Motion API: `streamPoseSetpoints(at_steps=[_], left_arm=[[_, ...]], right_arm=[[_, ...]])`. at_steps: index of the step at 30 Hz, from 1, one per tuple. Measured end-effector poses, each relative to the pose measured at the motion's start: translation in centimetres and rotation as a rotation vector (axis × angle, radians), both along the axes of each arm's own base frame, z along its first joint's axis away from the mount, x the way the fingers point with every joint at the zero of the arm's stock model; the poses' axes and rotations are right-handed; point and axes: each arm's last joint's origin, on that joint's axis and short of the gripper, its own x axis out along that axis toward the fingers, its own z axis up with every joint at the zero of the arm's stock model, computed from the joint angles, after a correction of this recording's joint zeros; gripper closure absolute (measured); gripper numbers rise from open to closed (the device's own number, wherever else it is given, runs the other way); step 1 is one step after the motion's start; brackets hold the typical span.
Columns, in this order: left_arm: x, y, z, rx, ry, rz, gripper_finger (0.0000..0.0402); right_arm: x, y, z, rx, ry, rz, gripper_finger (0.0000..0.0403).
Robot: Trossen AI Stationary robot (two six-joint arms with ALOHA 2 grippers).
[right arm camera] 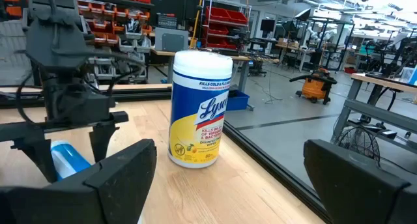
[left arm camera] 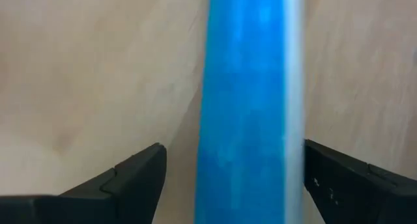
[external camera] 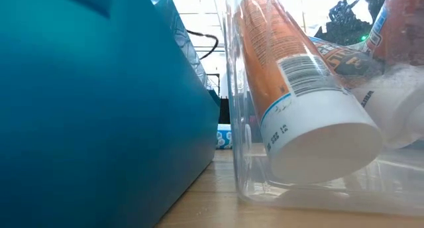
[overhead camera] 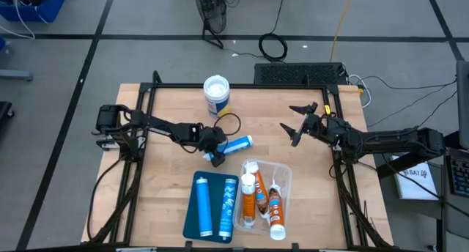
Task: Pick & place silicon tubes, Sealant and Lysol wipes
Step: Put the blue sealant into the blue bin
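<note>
Looking down from the high view, my left pincer [overhead camera: 218, 151] sits near the middle of the table [overhead camera: 168, 120], right at one end of a blue tube [overhead camera: 236, 143] that lies flat. The tube's long way runs from my pincer off toward the right edge of the table. My right pincer [overhead camera: 299, 124] waits farther off near the right edge, so my left one is much nearer. The Lysol wipes [overhead camera: 217, 95] stand up by the far edge. Other tubes already lie in a blue tray [overhead camera: 199, 208] and a clear tray [overhead camera: 284, 180] by the near edge.

From the low view I only see those two trays up close.

From my left wrist view, the blue tube runs straight out between my two fingers [left arm camera: 133, 182]. They are open on both sides and not squeezing it yet.

From my right wrist view, my fingers [right arm camera: 124, 172] are wide open and hold nothing, with the wipes ahead.
</note>
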Motion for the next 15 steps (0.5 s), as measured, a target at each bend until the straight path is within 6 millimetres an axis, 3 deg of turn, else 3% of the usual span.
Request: streamPoseSetpoints(at_steps=[7,15], left_arm=[[1.3,-0.5,0.9,0.172,-0.149,-0.19,0.0064],[1.6,-0.6,1.3,0.235,-0.187,-0.218,0.0064]], right_arm=[[0.0,0.0,0.0,0.0,0.0,0.0,0.0039],[0.0,0.0,0.0,0.0,0.0,0.0,0.0039]])
